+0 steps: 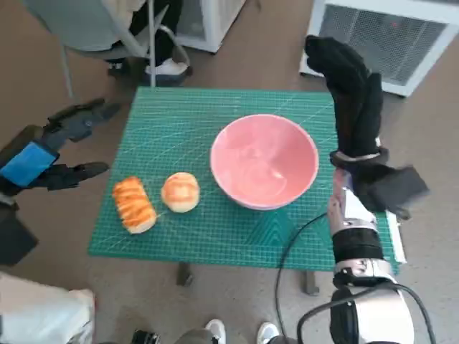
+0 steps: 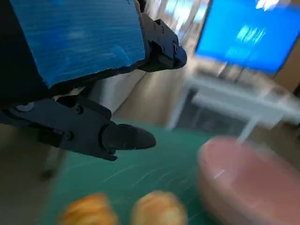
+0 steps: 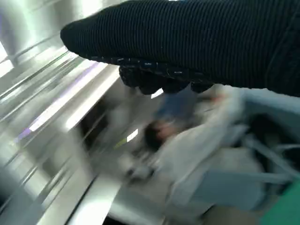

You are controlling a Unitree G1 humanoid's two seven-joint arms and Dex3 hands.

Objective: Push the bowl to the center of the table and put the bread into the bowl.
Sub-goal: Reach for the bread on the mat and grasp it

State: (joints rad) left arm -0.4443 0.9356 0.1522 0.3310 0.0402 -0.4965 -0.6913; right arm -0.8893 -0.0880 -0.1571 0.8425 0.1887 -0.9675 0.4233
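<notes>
Bowl (image 1: 265,160) is sitting a little right of the mat's (image 1: 179,115) middle, so the push is looking nearly or fully done, while the roll (image 1: 180,191) and loaf (image 1: 134,205) are lying outside it, left of it. Left hand (image 1: 61,147) is hovering off the mat's left edge, fingers apart, holding nothing, near the loaf. Right hand (image 1: 353,89) is hanging just right of the bowl, not visibly touching it; whether its fingers are spread is unclear.

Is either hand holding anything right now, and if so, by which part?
Nothing is held. The left hand is off the table's edge, fingers apart; the right hand is raised beside the bowl.
</notes>
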